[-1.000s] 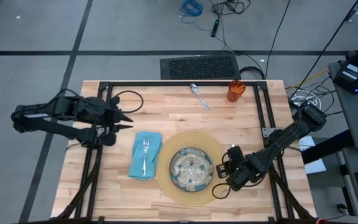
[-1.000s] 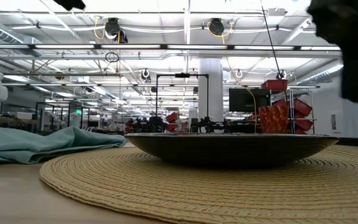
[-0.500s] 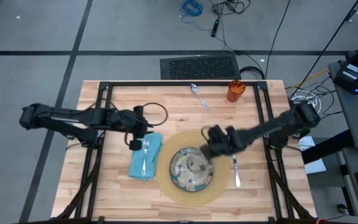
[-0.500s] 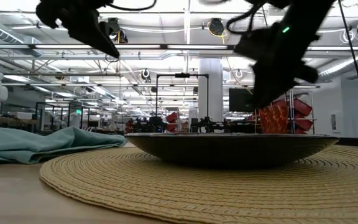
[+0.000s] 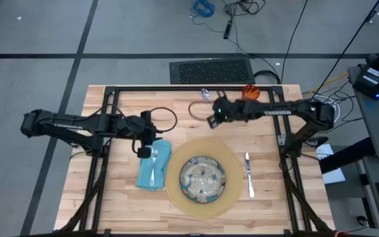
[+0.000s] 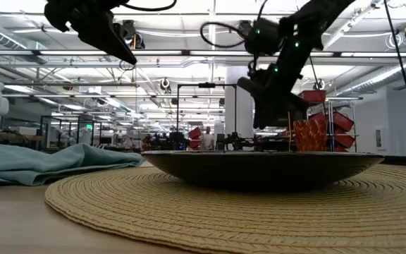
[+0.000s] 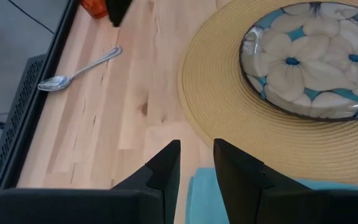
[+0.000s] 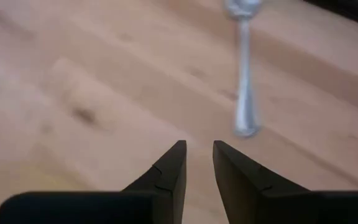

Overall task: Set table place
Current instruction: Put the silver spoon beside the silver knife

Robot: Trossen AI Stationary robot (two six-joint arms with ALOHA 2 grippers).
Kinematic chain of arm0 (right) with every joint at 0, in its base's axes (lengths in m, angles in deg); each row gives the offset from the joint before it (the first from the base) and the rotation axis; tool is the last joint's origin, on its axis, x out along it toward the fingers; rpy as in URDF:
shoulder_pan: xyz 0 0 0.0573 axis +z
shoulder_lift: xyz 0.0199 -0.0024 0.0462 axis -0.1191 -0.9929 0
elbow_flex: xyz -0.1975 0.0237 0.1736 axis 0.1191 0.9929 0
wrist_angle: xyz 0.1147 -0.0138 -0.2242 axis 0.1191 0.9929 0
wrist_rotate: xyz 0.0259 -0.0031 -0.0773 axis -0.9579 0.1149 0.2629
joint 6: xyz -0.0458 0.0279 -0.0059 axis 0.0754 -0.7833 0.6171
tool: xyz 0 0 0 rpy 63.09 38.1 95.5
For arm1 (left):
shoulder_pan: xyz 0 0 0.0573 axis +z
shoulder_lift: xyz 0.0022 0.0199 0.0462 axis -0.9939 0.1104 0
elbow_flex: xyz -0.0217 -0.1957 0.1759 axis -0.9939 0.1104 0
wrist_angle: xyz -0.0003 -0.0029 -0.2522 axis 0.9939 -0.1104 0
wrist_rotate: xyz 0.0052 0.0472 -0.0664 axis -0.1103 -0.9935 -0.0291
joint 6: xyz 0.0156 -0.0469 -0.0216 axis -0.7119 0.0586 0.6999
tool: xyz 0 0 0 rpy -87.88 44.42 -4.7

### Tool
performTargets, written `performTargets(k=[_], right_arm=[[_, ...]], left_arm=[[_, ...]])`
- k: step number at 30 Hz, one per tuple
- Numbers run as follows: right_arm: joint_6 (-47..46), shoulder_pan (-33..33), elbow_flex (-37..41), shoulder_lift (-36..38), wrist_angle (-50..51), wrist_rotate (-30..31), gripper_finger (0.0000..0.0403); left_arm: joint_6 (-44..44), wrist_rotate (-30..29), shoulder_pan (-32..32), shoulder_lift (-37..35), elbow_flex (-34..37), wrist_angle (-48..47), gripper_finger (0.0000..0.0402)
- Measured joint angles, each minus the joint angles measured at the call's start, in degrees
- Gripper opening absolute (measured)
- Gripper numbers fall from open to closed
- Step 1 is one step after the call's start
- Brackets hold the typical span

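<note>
On the table [image 5: 130, 105], the tan mat [image 5: 176, 191] bears the flowered plate [image 5: 202, 178]. Left of it lies the teal napkin [image 5: 163, 150], and the fork [image 5: 154, 164] rests on it. The knife [image 5: 248, 174] lies right of the mat. The spoon [image 8: 244, 93] lies by the far edge, and the orange cup [image 5: 250, 94] stands to its right. My left gripper [image 7: 196, 142] hovers over the napkin's far left corner, narrowly open and holding nothing. My right gripper [image 8: 196, 143] hangs above the table just near of the spoon's handle end, also narrowly open and holding nothing.
Black frame rails [image 5: 110, 131] run along the table's left, right and far sides. A cable loop [image 5: 166, 118] hangs off my left arm. Bare wood lies between the mat and the far edge. In the low view, a workshop shows beyond the table.
My right gripper has swung from the mat's near right side across the plate toward the far edge, ending by the spoon. The knife now shows lying right of the mat. My left gripper went right and down toward the napkin, then stayed still.
</note>
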Motion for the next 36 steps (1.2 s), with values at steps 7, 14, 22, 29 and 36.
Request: performTargets(k=[7,14,22,29,36], right_arm=[[4.13,-8.45,-0.67,-5.26,-5.19,-10.3,0.007],[12.18,-11.33,-11.52,-16.52,-0.32,-11.72,0.007],[20.35,-12.88,-26.78,-24.55,10.38,-7.89,0.007],[20.62,-16.2,-28.06,-25.25,12.92,-10.47,0.007],[20.93,-17.33,-27.98,-28.81,12.27,-14.79,0.007]], left_arm=[[-0.46,0.0,0.0,-0.19,0.0,0.0,0.0083],[-0.29,0.52,0.0,-0.19,-0.02,0.06,0.0083],[0.91,3.34,-0.11,-0.19,-0.02,-0.53,0.0083],[1.3,3.47,-0.15,-0.19,-0.02,-1.35,0.0083],[1.4,3.48,-0.15,-0.19,-0.02,-1.3,0.0083]])
